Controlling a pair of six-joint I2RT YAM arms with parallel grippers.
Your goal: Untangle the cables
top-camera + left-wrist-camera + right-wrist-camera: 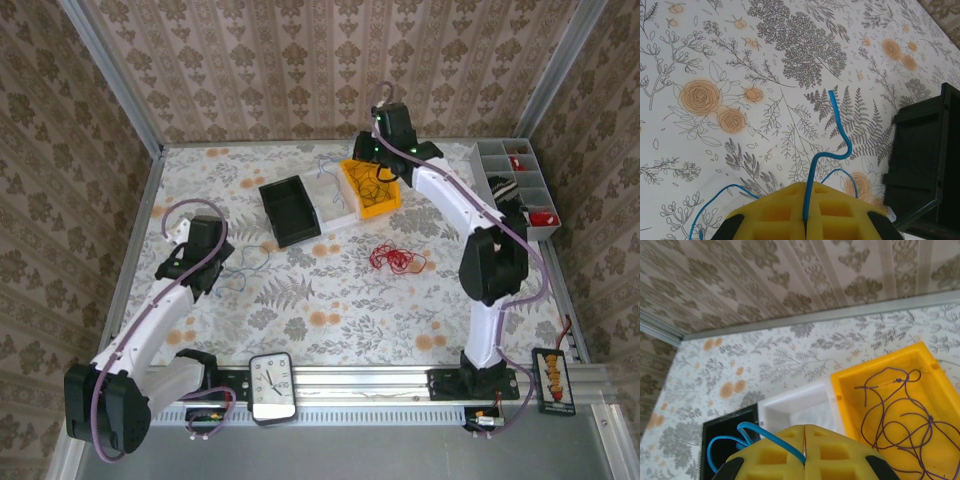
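Your left gripper (805, 195) is clamped on the blue cable (840, 125), free end straight ahead. Right gripper (804, 435) pinches a blue loop (722, 445) trailing left.

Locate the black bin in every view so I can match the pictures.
Top external: black bin near table centre, left of the white bin.
Left wrist: black bin along the right edge, cropped.
Right wrist: black bin at bottom left, beside the white bin.
Shared landmark: the blue cable, seen in all three views.
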